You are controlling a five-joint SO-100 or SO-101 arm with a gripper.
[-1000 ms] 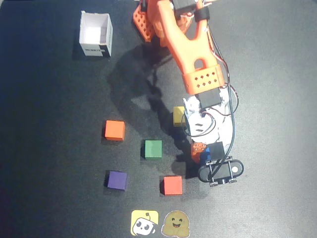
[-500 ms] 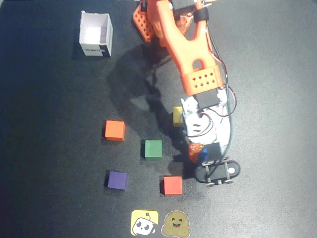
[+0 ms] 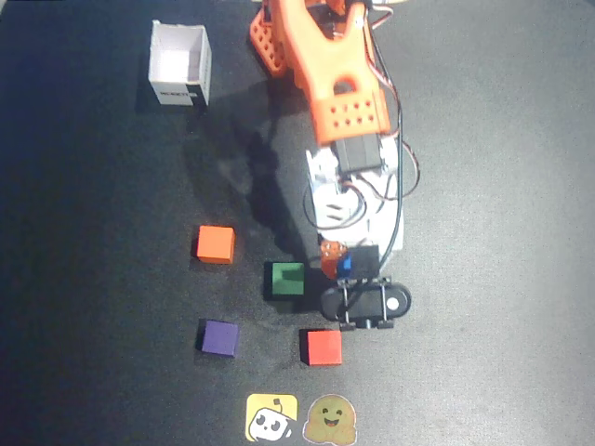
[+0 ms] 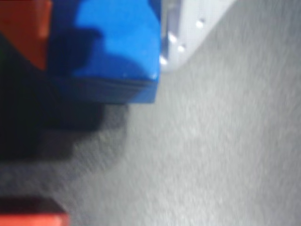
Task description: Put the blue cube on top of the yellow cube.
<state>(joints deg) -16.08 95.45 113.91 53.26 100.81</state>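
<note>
Small sky-blue cube (image 3: 346,266): clamped in the orange-and-white gripper (image 3: 345,265), raised off the dark worktop (image 3: 502,279) in the wrist view, just right of the dark green cube (image 3: 286,279) in the overhead view. Yellow cube: hidden, cannot be located. Nearby: orange cube (image 3: 215,244), purple cube (image 3: 219,337), red cube (image 3: 323,347). Far corner: open white box (image 3: 179,63). Bottom edge: two cartoon-face stickers (image 3: 271,417).

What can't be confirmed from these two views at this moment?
- Small pale yellow cube: not visible in the overhead view, presumably under the orange arm; absent from the wrist view.
- Small sky-blue cube: mostly covered by the hand overhead; cut off by the wrist view's top edge.
- Wrist view: blurred.
</note>
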